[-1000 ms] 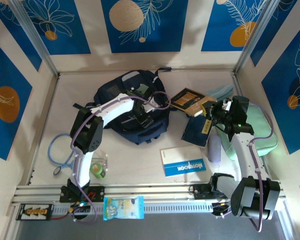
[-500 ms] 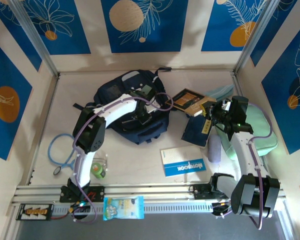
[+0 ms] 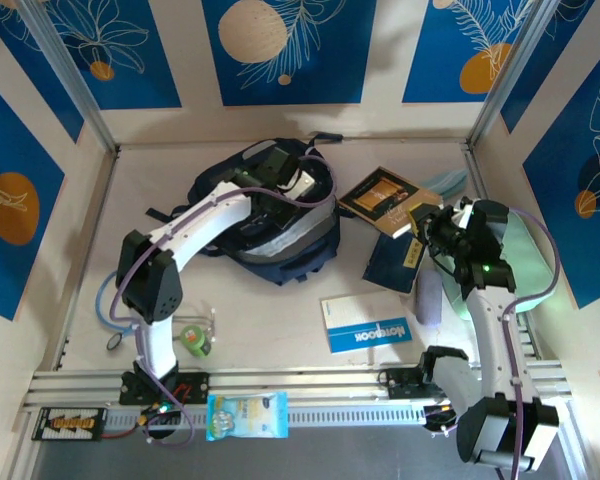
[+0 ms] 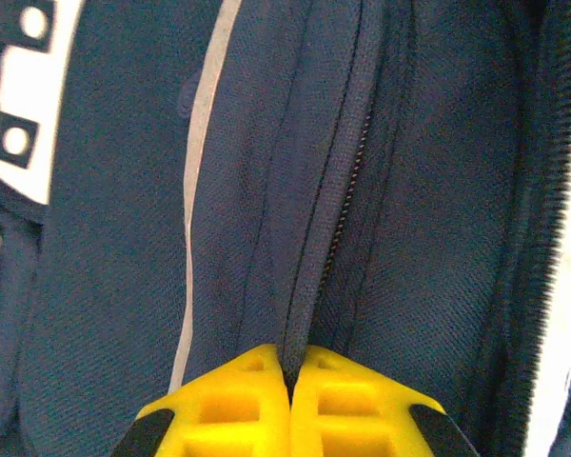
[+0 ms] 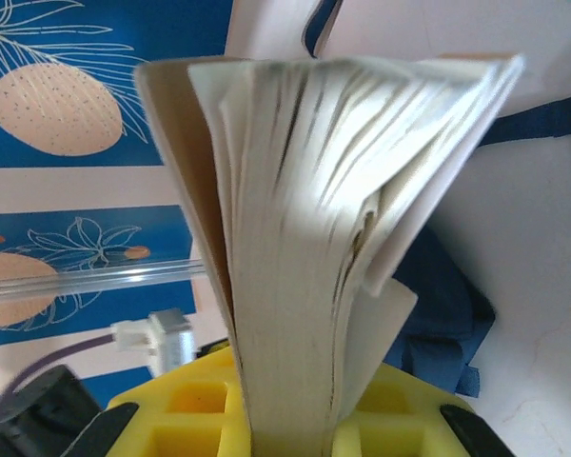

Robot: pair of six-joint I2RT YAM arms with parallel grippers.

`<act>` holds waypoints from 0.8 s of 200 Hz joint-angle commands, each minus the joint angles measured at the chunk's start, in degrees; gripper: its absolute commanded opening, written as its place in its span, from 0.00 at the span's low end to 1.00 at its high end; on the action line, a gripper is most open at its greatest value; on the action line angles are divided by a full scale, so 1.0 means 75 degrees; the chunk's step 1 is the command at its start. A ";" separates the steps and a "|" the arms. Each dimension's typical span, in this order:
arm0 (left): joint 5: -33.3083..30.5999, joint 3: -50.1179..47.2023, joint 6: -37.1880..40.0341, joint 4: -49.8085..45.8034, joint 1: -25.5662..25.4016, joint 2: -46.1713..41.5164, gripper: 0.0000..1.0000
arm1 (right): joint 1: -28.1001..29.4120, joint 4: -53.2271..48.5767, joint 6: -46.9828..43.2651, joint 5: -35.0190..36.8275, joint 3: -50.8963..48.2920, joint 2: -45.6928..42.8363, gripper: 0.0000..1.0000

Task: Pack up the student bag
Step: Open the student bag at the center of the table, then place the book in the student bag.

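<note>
From above, the student bag (image 3: 270,235) lies back-left on the surface (image 3: 270,310), left fingers (image 3: 285,188) down on its top. Left wrist: those fingers (image 4: 266,390) are clenched on a navy fold of the bag (right by the zip (image 4: 347,190)). Right wrist: the right fingers (image 5: 195,409) grasp a fanned-open book (image 5: 305,238).

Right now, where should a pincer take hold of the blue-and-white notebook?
Probably its left short edge, coming low from the left: the notebook lies flat on the table, that edge has bare surface beside it, and a grey object crowds the right edge.
</note>
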 commanded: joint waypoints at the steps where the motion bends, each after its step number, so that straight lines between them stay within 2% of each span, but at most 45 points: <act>1: -0.0600 0.0151 -0.0565 0.0883 0.0058 -0.0767 0.00 | 0.0096 -0.0511 -0.0638 0.0184 0.0351 -0.0275 0.00; 18: -0.0970 0.0226 -0.0715 0.1138 0.0076 -0.1007 0.00 | 0.0278 -0.0696 -0.0866 0.0206 0.0390 -0.0345 0.00; 41: -0.0925 0.0398 -0.0853 0.1284 0.0100 -0.1176 0.00 | 0.0811 -0.0440 -0.0987 0.0122 0.0413 -0.0293 0.00; 61: -0.0780 0.0657 -0.0973 0.1193 0.0115 -0.1120 0.00 | 0.1615 0.0059 -0.0820 0.0234 0.0436 -0.0047 0.00; 81: -0.0794 0.1003 -0.1085 0.0972 0.0119 -0.0957 0.00 | 0.2724 0.0916 -0.0476 0.0797 0.0320 0.0211 0.01; 107: -0.0788 0.1118 -0.1226 0.0960 0.0160 -0.0911 0.00 | 0.3608 0.1652 -0.0298 0.1007 0.0565 0.1159 0.01; 128: -0.0446 0.1421 -0.1361 0.0659 0.0294 -0.0803 0.00 | 0.4173 0.2709 -0.0103 0.1105 0.0749 0.2002 0.00; 160: 0.0100 0.2098 -0.1402 0.0048 0.0496 -0.0497 0.00 | 0.4600 0.3840 0.0037 0.1536 0.1456 0.3310 0.00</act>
